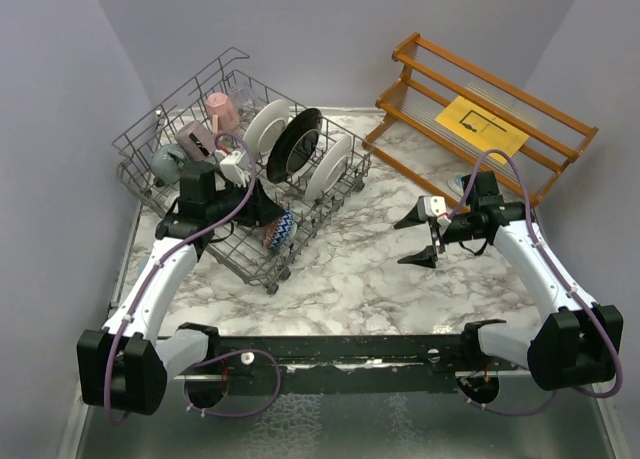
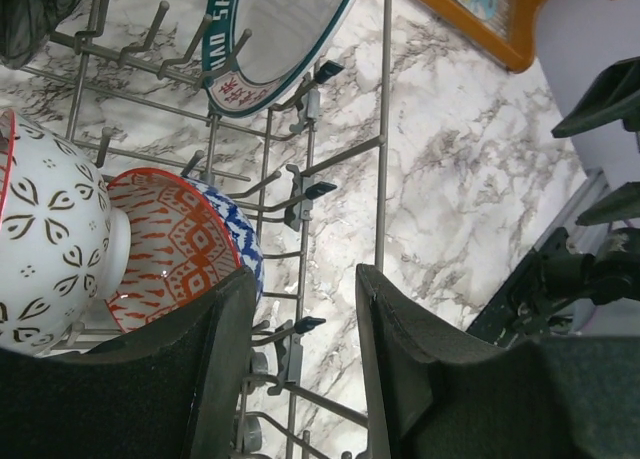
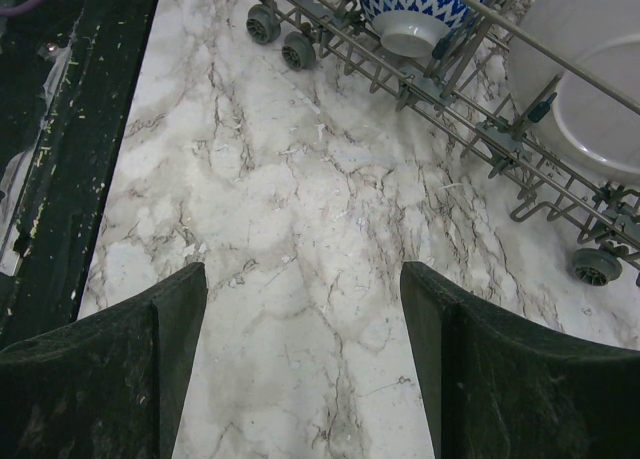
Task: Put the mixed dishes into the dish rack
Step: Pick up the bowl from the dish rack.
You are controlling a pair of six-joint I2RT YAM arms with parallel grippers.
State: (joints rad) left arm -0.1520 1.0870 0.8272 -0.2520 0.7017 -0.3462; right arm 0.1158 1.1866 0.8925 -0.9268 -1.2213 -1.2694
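left tool stood apart, empty, in rack | red bowl lay just left of its finger, on edge | right tool stood apart, empty, farther off

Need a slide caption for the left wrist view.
Left pincer open at the dish rack, next to a red patterned bowl, with a lettered plate standing among the tines beyond.

The top camera looks down from high up at the whole worktop. The left wrist camera sits close over the dish rack. The right wrist camera looks down beside it. All three see the rack.
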